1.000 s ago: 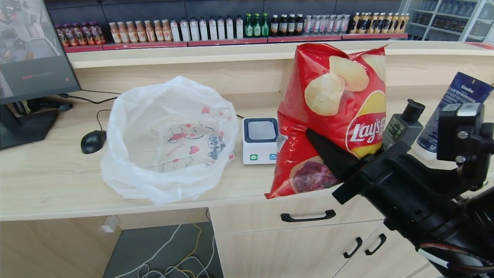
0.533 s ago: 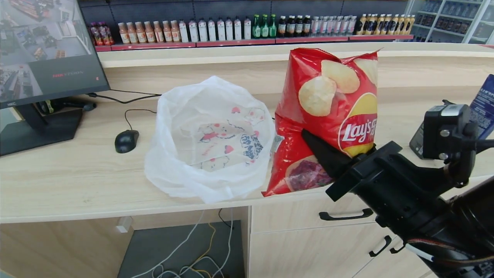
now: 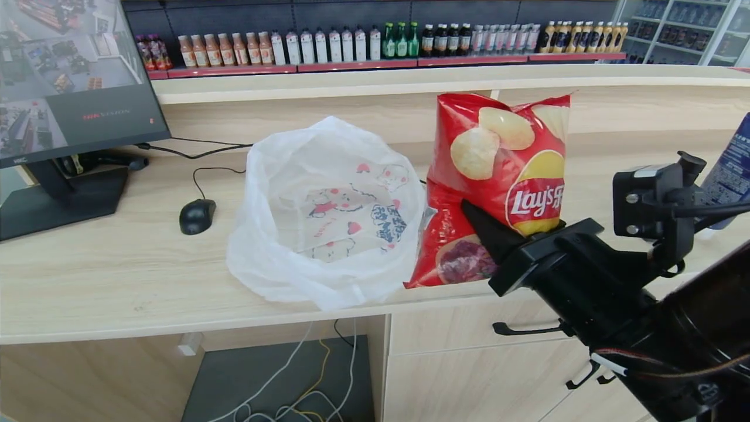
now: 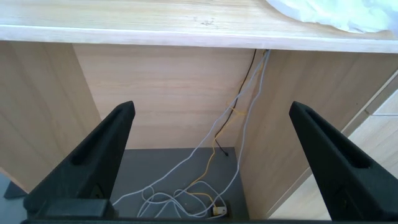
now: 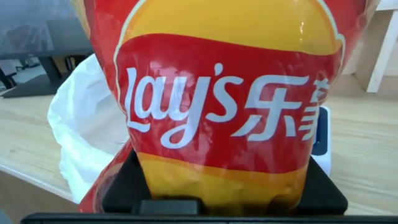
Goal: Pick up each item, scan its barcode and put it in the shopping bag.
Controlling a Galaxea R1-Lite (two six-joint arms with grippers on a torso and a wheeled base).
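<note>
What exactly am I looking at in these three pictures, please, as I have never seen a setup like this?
This is a two-armed robot at a shop counter. The large picture comes from a camera on its head, looking down at the counter. The other two come from cameras on its wrists. The right arm's jaws are shut on the lower part of a red chip bag, held upright beside an open white shopping bag; the right wrist picture shows that chip bag close up. The left arm's jaws are open and hold nothing; its camera looks at cables under the counter. Also on the counter: a mouse and a monitor, with a blue bottle farther right.
</note>
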